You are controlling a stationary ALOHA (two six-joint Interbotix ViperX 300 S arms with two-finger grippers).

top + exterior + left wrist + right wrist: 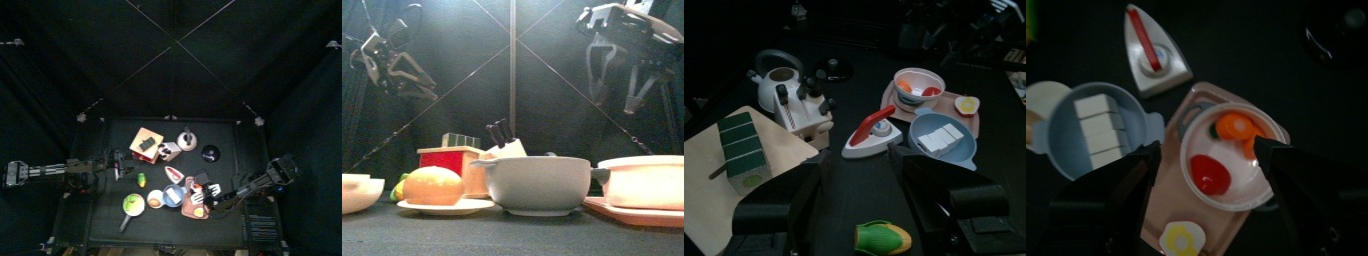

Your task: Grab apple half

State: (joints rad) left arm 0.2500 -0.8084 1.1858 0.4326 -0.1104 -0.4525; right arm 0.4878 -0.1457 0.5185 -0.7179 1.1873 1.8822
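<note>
The toy bun is a yellow-orange dome on a small white plate, near the table's front edge left of the grey bowl. From above it shows as an orange spot on a white disc. My left gripper hangs open at the table's left, above and behind the toy bun; in its wrist view the toy bun is hidden. My right gripper is open over the pink tray, to the right of the toy bun and well above the table.
A toy iron, a corn cob and a grey bowl of white blocks lie between the arms. The tray's white bowl holds orange and red pieces. A kettle, knife block and cutting board stand behind.
</note>
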